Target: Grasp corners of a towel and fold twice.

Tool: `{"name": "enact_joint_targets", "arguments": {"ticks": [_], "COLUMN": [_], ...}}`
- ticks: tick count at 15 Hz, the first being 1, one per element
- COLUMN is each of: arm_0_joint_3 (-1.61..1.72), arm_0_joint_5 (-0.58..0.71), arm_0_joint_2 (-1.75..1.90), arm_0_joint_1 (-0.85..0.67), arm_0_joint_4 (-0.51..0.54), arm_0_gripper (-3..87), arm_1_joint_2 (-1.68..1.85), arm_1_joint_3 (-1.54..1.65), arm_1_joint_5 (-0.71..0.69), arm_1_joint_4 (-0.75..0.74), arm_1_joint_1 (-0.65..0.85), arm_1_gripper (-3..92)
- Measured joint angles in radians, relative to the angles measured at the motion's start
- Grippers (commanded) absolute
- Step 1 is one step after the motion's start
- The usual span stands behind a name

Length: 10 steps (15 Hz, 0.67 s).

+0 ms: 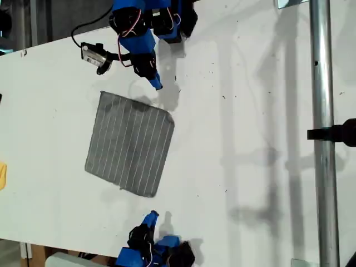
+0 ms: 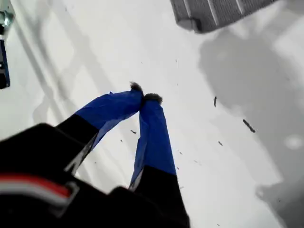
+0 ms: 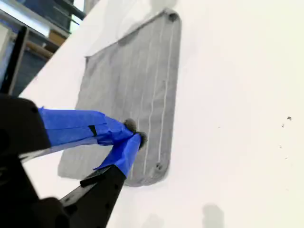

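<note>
Towel (image 1: 129, 144) lies flat on the white table (image 1: 245, 111), between my two arms. My first gripper (image 2: 144, 98) hovers off one corner (image 2: 190, 23), jaws clenched, holding nothing. My second gripper (image 3: 134, 132) hangs above the towel's near edge, jaws likewise closed and empty.

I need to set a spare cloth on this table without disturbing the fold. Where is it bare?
The widest bare patch lies between the towel and the metal pole, toward the exterior view's right. A narrower strip runs between the towel and the yellow object. It is crowded near both arms: one gripper sits close to a towel corner.
</note>
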Motion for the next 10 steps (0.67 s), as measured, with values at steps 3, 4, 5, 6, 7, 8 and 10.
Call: {"name": "enact_joint_targets", "arguments": {"ticks": [3, 4, 5, 6, 7, 8, 10], "arm_0_joint_3": [-0.311, -0.351, -0.36, -0.36, -0.36, -0.354, -0.344], "arm_0_joint_5": [0.181, 0.19, 0.187, 0.184, 0.173, 0.16, 0.146], "arm_0_joint_2": [-0.299, -0.341, -0.36, -0.359, -0.362, -0.365, -0.365], "arm_0_joint_1": [-0.091, -0.092, -0.095, -0.097, -0.095, -0.095, -0.095], "arm_0_joint_4": [0.155, 0.164, 0.164, 0.164, 0.164, 0.163, 0.15], "arm_0_gripper": [-2.1, -2.1, -2.1, -2.1, -2.2, -2.2, -2.3], "arm_1_joint_2": [-0.385, -0.538, -0.693, -0.81, -0.905, -0.98, -1.131], "arm_1_joint_3": [-0.387, -0.538, -0.678, -0.747, -0.769, -0.773, -0.773], "arm_1_joint_5": [-0.132, -0.181, -0.239, -0.279, -0.319, -0.353, -0.394], "arm_1_joint_4": [0.084, 0.147, 0.19, 0.196, 0.196, 0.192, 0.155], "arm_1_joint_1": [0.002, 0.008, 0.018, 0.031, 0.046, 0.061, 0.078], "arm_1_gripper": [23.6, 31.1, 32.3, 34.4, 35.8, 36.0, 36.5]}}
